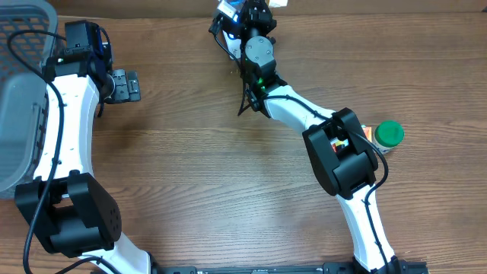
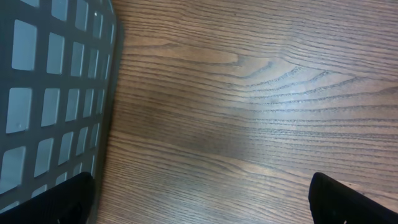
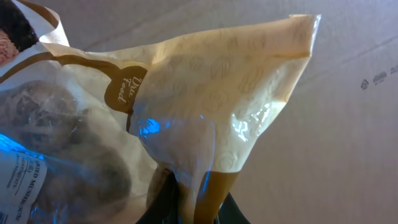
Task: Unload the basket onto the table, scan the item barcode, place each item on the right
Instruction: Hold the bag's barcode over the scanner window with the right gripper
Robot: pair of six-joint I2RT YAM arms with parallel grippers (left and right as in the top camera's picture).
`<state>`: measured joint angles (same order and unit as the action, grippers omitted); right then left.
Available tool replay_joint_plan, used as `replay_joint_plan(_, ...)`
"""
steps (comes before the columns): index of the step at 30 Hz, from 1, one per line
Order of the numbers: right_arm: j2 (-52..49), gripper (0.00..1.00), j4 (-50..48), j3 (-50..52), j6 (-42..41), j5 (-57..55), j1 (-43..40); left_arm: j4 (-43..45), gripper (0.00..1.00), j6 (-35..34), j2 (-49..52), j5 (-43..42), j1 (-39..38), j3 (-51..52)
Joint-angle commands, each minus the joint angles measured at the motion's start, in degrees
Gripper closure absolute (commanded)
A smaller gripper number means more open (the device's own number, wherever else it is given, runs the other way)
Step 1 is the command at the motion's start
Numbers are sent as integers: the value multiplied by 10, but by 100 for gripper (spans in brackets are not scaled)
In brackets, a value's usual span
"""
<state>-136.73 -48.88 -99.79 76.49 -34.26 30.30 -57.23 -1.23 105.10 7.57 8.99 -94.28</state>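
The item is a cream and brown plastic bag of dried mushrooms (image 3: 205, 93) that fills the right wrist view, with blue light glinting on its film. My right gripper (image 3: 186, 208) is shut on the bag's lower edge, its black fingers pinching the film. From above, the right gripper (image 1: 242, 17) is at the table's far edge, and the bag (image 1: 227, 9) shows there as a small blue-white patch. My left gripper (image 1: 128, 85) hovers open over bare wood beside the basket; in its own view the left gripper (image 2: 202, 205) holds nothing. No barcode is readable.
A grey mesh basket (image 1: 23, 68) fills the far left corner, and its wall (image 2: 56, 93) is close to my left fingers. A green-lidded jar (image 1: 389, 135) stands at the right beside the right arm's elbow. Brown cardboard (image 3: 348, 124) stands behind the bag.
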Motion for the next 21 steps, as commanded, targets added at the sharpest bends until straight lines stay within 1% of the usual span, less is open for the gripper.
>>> replay_joint_plan(1,-19,96,-10,-7,-2,26,-12,2,0,11,0,3,0,-10)
replay_joint_plan(10,-56,96,-69,-18,-1,35,-30,2,0,11,0,3,0,-10)
replay_joint_plan(13,-56,96,-70,-37,-6,36,-31,2,0,11,0,3,0,-10)
replay_joint_plan(17,-58,96,-56,-52,-31,47,-31,2,0,11,0,3,0,-10)
replay_joint_plan(21,-80,96,-54,-79,-47,50,-33,2,0,11,0,3,0,-10)
